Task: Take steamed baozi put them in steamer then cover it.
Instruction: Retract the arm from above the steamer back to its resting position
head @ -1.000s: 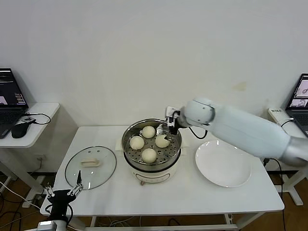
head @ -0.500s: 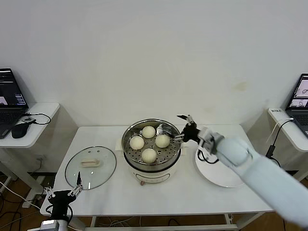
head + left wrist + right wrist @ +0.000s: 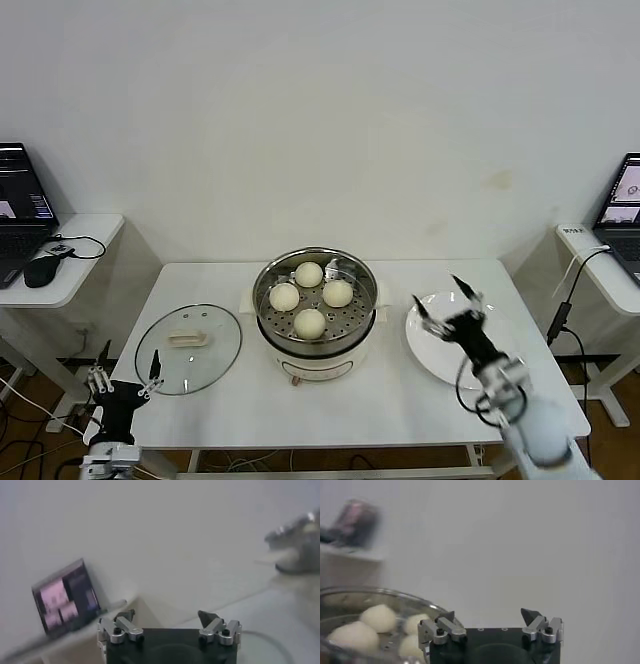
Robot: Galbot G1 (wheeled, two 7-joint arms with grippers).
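Steamed baozi (image 3: pixel 310 295), four, sit inside steamer (image 3: pixel 316 312) at surface (image 3: pixel 380 395) centre, uncovered. Glass lid (image 3: pixel 189 347) lies left. My right gripper (image 3: pixel 449 303) hangs open-jawed over plate (image 3: pixel 440 355); left gripper (image 3: pixel 124 365) open, near-left.

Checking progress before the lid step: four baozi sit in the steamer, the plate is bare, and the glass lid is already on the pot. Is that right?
Not quite. The lid is not on the steamer; it lies flat on the table to the steamer's left, as the head view shows. The rest holds: four baozi sit in the steamer and the plate is bare.
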